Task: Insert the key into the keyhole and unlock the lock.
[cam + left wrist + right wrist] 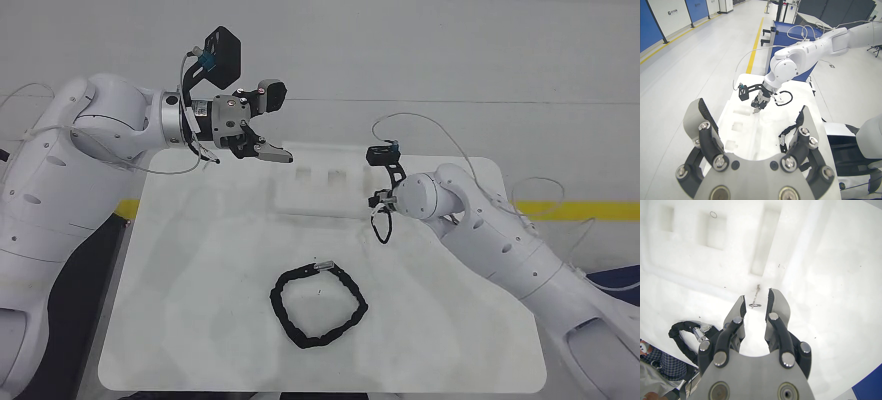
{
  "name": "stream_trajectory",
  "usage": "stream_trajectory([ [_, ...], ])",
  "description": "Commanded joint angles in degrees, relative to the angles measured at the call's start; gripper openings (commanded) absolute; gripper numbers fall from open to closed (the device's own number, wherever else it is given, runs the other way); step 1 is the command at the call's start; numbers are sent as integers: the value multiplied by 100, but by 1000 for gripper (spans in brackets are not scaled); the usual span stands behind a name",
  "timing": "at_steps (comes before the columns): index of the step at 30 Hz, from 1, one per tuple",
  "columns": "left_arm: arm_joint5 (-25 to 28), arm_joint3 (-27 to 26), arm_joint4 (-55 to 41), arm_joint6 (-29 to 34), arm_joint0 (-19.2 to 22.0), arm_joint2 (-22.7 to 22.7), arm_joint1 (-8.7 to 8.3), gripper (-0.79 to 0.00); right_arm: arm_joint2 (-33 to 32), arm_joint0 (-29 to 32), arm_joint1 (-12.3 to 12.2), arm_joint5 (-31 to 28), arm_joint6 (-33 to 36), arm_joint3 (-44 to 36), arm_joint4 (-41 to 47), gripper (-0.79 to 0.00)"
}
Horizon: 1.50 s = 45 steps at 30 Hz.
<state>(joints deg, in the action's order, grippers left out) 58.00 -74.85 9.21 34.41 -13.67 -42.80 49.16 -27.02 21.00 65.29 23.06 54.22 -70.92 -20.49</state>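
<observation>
Key: We see the key [755, 296] standing upright, right of centre and in the near right part of the foam tray [734, 262].
Key axis: Its long axis runs from the ring end, at the top, down to the blade tip. The tip points down into the foam near the end of the tray's long slot [764, 243].
Right end effector: The right end effector [757, 293] hangs fingers-down over the key. Its fingers are apart, and the ring end shows between them with a gap on each side.
Chain lock: The black chain lock [318, 305] lies as a closed loop at near centre, well apart from the key.
Lock cylinder: We find the metal lock cylinder [322, 266] on the loop's far side, lying along the desk.
Left end effector: The left end effector [752, 105] is raised above the desk's far-left edge, fingers spread wide and holding nothing.
</observation>
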Motion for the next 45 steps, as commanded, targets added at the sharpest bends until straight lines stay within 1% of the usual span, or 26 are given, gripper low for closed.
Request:
stream_trajectory([
  [1, 0, 0, 0, 0, 0, 0, 0, 0, -14, 5, 35, -44, 3, 69, 5, -594],
  [9, 0, 0, 0, 0, 0, 0, 0, 0, -72, 12, 175, -183, 34, 336, 21, -637],
  [15, 0, 0, 0, 0, 0, 0, 0, 0, -125, 25, 274, -218, 21, 555, 28, -745],
  [18, 0, 0, 0, 0, 0, 0, 0, 0, -148, 18, 321, -217, 31, 639, 7, -785],
  [26, 0, 0, 0, 0, 0, 0, 0, 0, -227, -38, 402, -125, 189, 670, -157, -785],
  [33, 0, 0, 0, 0, 0, 0, 0, 0, -371, -50, 394, 70, 424, 505, -374, -785],
  [37, 0, 0, 0, 0, 0, 0, 0, 0, -536, -21, 338, 113, 576, 284, -480, -785],
  [43, 0, 0, 0, 0, 0, 0, 0, 0, -1023, 208, 156, -94, 878, -204, -336, -785],
  [45, 0, 0, 0, 0, 0, 0, 0, 0, -1250, 349, 74, -255, 991, -430, -194, -785],
])
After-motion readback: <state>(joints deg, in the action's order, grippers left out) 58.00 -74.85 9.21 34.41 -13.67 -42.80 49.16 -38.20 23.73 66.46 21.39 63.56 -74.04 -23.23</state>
